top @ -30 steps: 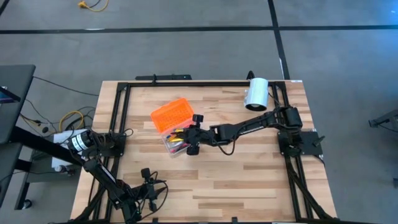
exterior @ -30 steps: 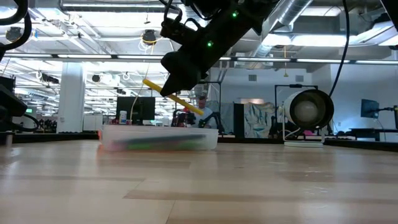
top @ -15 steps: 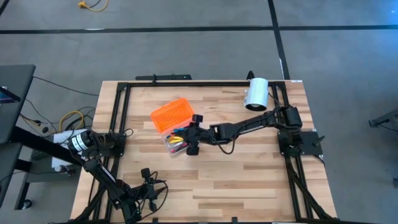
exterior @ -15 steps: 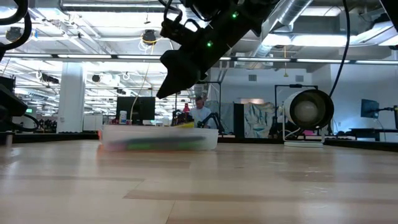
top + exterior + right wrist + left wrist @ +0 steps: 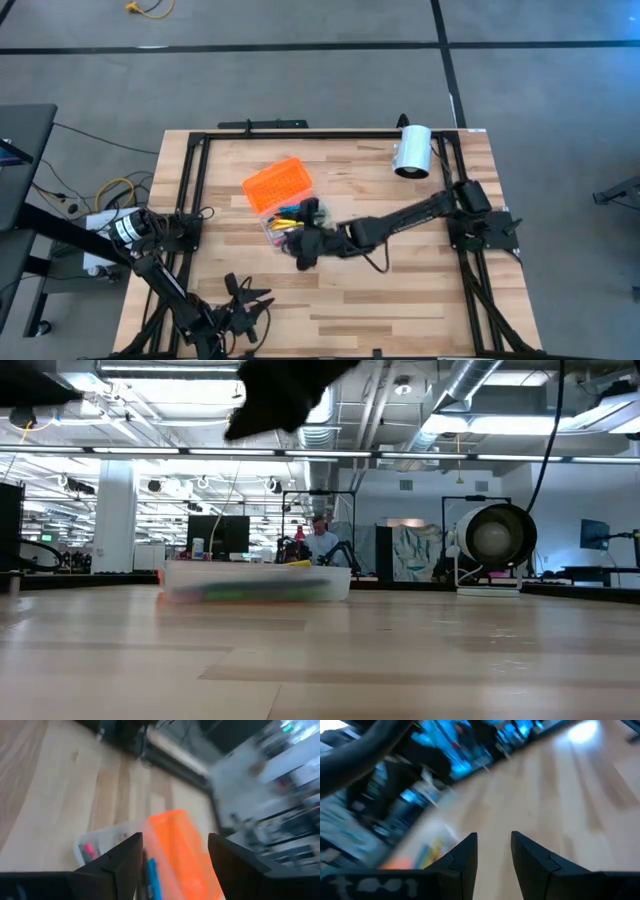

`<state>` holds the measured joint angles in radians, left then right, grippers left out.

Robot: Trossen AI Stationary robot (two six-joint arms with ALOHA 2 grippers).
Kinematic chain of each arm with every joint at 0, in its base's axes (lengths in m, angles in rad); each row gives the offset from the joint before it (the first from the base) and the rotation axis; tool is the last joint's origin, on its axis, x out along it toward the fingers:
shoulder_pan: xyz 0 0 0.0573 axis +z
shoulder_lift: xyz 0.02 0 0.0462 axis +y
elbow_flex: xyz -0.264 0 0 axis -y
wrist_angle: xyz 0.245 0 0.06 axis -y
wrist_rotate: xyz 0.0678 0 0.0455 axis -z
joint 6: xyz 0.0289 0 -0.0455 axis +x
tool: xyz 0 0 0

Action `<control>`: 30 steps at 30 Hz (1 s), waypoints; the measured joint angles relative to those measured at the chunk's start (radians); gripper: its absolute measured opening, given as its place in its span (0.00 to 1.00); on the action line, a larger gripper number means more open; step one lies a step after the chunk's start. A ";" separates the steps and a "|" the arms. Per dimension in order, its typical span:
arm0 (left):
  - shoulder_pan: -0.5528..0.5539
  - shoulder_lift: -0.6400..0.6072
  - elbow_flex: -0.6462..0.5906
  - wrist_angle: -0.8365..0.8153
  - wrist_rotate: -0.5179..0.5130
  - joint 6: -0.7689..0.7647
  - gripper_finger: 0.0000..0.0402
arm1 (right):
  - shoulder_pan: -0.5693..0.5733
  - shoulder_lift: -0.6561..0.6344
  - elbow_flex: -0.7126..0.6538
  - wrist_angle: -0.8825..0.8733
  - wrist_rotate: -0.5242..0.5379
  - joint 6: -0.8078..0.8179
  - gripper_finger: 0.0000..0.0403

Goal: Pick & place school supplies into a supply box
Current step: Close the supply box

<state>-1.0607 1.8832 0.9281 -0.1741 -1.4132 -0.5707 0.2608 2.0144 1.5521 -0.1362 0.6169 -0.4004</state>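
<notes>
The supply box stands on the table left of centre, its orange ribbed lid (image 5: 275, 183) lying open beside the clear base (image 5: 283, 224). Several coloured pens and pencils lie in the base, and a yellow pencil's end (image 5: 300, 563) shows above its wall. My right gripper (image 5: 300, 241) hangs open just off the base's near right side, above the table; in its wrist view the lid (image 5: 180, 850) and base (image 5: 100, 847) lie ahead between its spread fingers. My left gripper (image 5: 245, 300) waits open at the near left edge.
A white cylinder (image 5: 412, 151) lies at the far right of the table, also seen across the table as the white cylinder (image 5: 491, 538). A black frame (image 5: 300, 133) runs around the wooden top. Bare wood lies between the box and the near edge.
My right gripper has opened and let go of the yellow pencil, which dropped from a slant above the box into the base. The gripper then drew back toward the table's near edge and rose. My left gripper has shifted a little at the near left.
</notes>
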 joint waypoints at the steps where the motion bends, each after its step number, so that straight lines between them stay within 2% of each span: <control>1: 0.003 0.000 0.018 0.002 -0.043 0.041 0.27 | 0.019 0.000 0.014 -0.001 0.037 -0.025 0.55; 4: 0.024 0.000 0.075 0.000 -0.129 0.164 0.27 | 0.075 0.000 0.055 -0.010 0.147 -0.078 0.55; 7: 0.056 0.000 0.143 0.001 -0.134 0.288 0.27 | 0.126 -0.008 0.092 -0.049 0.216 -0.107 0.55; 13: 0.144 0.000 0.262 0.001 0.041 0.460 0.27 | 0.214 -0.027 0.160 -0.160 0.227 -0.093 0.55; 16: 0.183 0.000 0.310 0.002 0.104 0.526 0.27 | 0.261 -0.056 0.165 -0.216 0.264 -0.087 0.55; 20: 0.219 0.000 0.358 0.007 0.130 0.633 0.27 | 0.313 -0.105 0.165 -0.274 0.337 -0.076 0.55; 24: 0.256 -0.002 0.430 0.006 0.138 0.786 0.27 | 0.354 -0.181 0.165 -0.347 0.353 -0.025 0.55; 27: 0.293 -0.025 0.499 0.008 0.232 0.893 0.27 | 0.389 -0.246 0.165 -0.405 0.348 0.027 0.55; 30: 0.340 -0.055 0.557 0.011 0.427 0.972 0.27 | 0.421 -0.310 0.165 -0.462 0.302 0.070 0.55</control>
<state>-0.7206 1.8280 1.4855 -0.1631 -0.9861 0.4014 0.6813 1.7043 1.7176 -0.5984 0.9189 -0.3302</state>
